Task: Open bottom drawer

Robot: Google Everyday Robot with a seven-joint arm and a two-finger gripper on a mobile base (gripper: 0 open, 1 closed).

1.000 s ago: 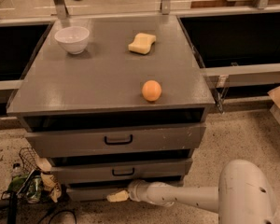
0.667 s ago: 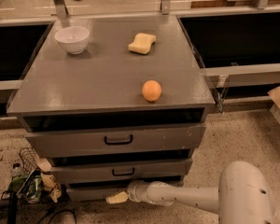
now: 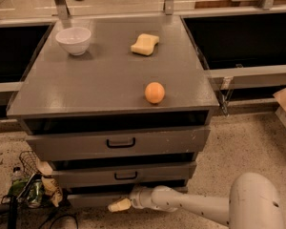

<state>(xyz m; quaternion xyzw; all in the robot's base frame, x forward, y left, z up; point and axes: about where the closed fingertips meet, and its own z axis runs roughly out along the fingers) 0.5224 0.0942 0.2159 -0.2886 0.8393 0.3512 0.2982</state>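
At the lower centre of the frame, the tool (image 3: 120,204) sits against the bottom drawer (image 3: 88,199), seemingly touching its front panel. I cannot tell whether it is clenched or released. On the tabletop (image 3: 95,87) above rest a white bowl (image 3: 73,40), a yellow sponge (image 3: 145,44) and an orange (image 3: 155,92).

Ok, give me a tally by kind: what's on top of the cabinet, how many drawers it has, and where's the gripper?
Bowls: 1, the white bowl
Sponges: 1, the yellow sponge
Oranges: 1, the orange
Drawers: 3, the top drawer, middle drawer and bottom drawer
Total: 6
The gripper is down near the floor, at the front of the bottom drawer.
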